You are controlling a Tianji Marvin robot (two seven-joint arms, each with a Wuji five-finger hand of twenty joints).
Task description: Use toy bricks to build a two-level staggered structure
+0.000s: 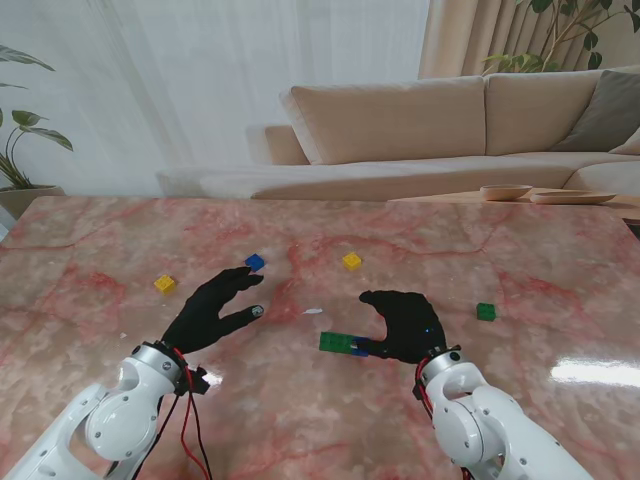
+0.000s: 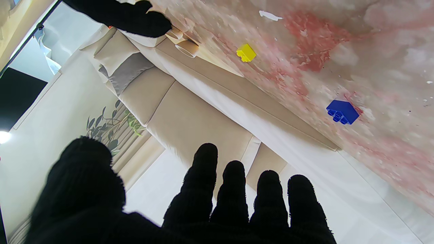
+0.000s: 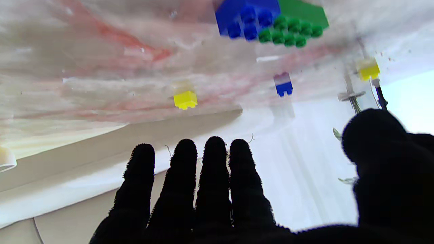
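My left robot hand (image 1: 212,310) hovers over the pink marble counter (image 1: 90,250), fingers spread, holding nothing. My right robot hand (image 1: 405,322) is also spread and empty, just beside the long green brick (image 1: 336,342), which touches a blue brick (image 3: 247,17). Scattered farther from me: small blue brick (image 1: 255,262), two yellow bricks (image 1: 165,284) (image 1: 352,261), a green one (image 1: 486,311). I can read no writing

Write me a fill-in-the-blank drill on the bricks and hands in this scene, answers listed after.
1. The long green brick lies beside the ____ hand.
2. The brick touching its end is ____.
3. The left hand holds ____.
4. The small green brick lies at the table's ____ side.

Missing words: right; blue; nothing; right
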